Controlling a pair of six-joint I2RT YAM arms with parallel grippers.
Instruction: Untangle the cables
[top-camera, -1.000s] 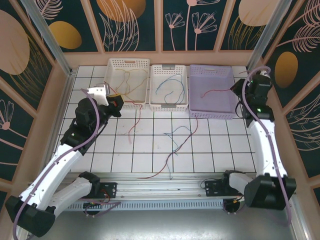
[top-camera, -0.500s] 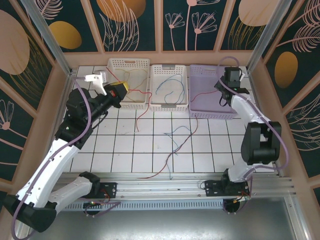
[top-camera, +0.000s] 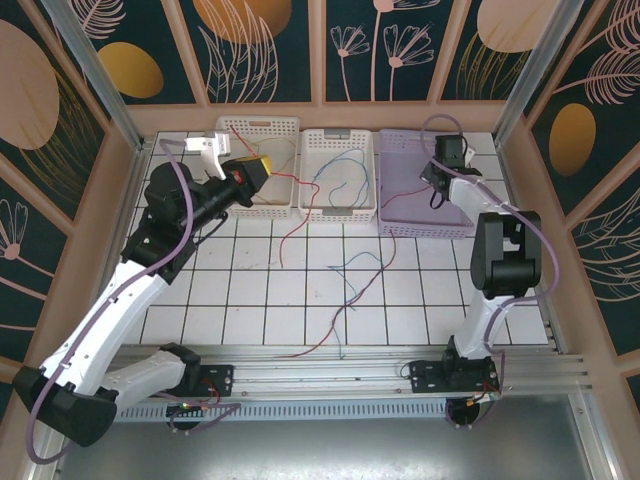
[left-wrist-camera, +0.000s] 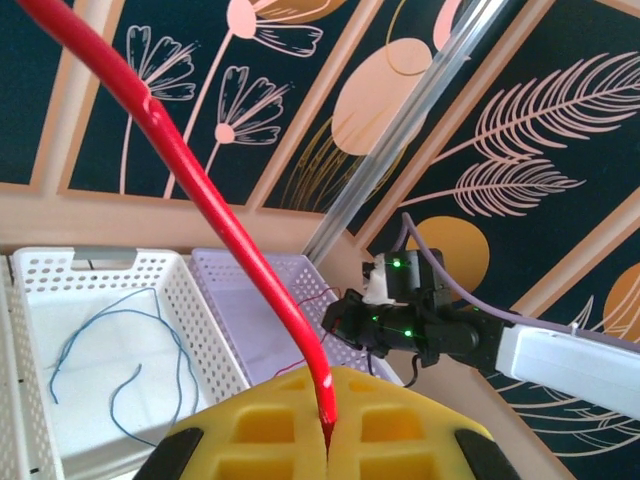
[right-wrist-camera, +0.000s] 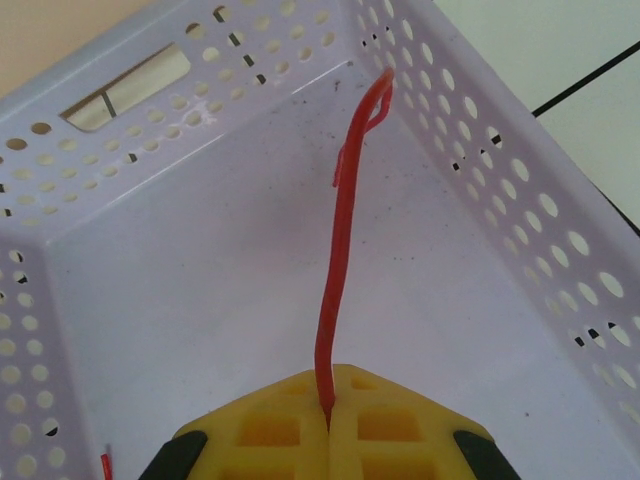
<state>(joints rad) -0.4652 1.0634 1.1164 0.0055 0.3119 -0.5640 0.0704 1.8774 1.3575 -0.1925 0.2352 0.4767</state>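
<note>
Left wrist view: with the left fingers (left-wrist-camera: 265, 428) clamped on a red cable (left-wrist-camera: 200, 190) and the right fingers (right-wrist-camera: 270, 430) clamped on a red strand (right-wrist-camera: 335, 300), slack should be drawn apart slowly.

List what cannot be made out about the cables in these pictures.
- Left wrist view: left pincer's red cable leaves the top edge, far end cut off.
- Right wrist view: right pincer hides its red wire's gripped end.
- Top view: tile tangle too thin to judge crossings.
</note>
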